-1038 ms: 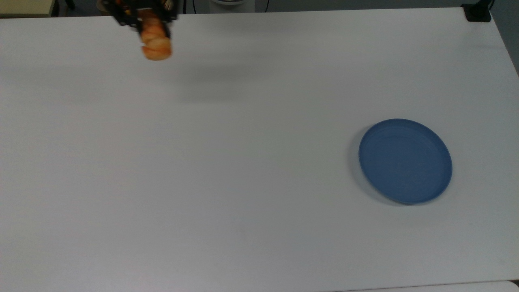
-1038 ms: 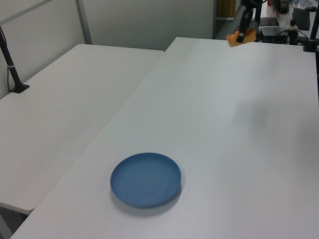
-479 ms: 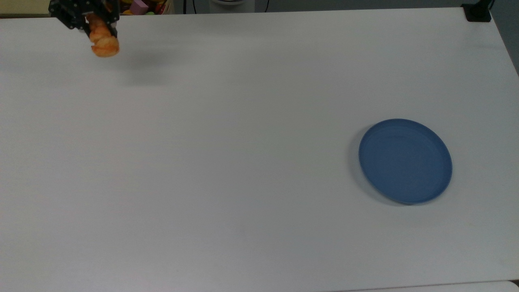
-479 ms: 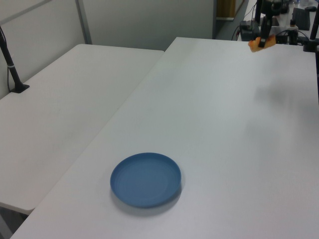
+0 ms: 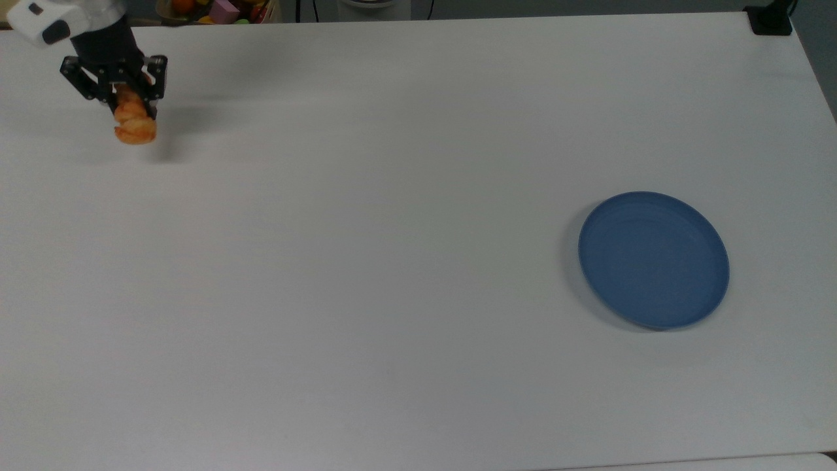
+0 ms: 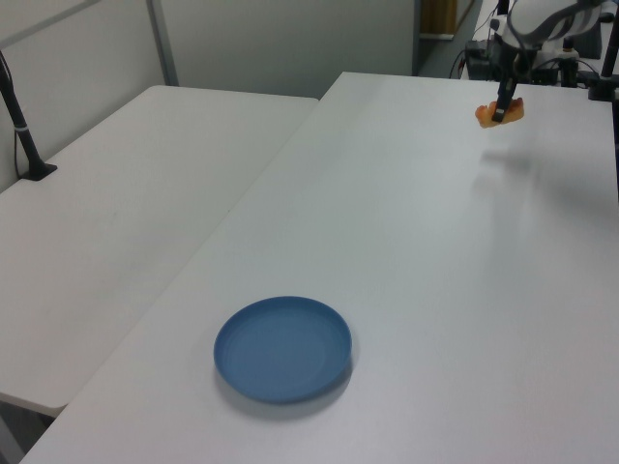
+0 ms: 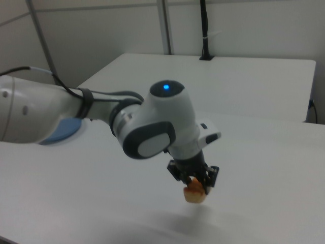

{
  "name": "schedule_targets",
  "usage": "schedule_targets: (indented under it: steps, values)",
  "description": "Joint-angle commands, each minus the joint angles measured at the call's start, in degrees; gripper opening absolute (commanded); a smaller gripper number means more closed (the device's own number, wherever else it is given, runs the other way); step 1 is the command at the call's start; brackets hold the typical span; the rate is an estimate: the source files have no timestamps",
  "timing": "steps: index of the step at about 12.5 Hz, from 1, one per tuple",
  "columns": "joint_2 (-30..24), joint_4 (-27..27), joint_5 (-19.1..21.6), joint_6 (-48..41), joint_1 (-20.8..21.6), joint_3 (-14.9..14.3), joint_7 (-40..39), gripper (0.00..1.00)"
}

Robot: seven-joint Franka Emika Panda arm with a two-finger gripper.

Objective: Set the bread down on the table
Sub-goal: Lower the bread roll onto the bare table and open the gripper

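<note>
Bare table point(image 5: 366, 261) around one blue plate point(image 5: 654, 260)

your table point(image 5: 366, 248): white, matte, rectangular. on it you have one round blue plate point(image 5: 654, 260), lying flat toward the top view's right, well in from the edges. in the left view, a second white table point(image 6: 116, 222) adjoins its left edge.

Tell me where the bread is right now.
The bread hangs in the end effector, held just above the table near the top view's upper left corner, far from the blue plate at the top view's right.
</note>
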Motion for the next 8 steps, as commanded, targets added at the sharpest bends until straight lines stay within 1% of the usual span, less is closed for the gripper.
schedule_targets:
  steps: [1,2,5,8]
  values:
    - [3.72,-2.06,3.42,9.46,-1.87,-0.08,-1.63,0.48]
    - [4.87,-2.15,6.05,12.11,-2.83,-0.08,-1.98,0.48]
    - [7.15,-2.51,13.43,13.01,-4.24,0.0,-9.35,0.48]
    - [8.83,-2.42,15.13,14.15,-4.68,0.18,-12.78,0.53]
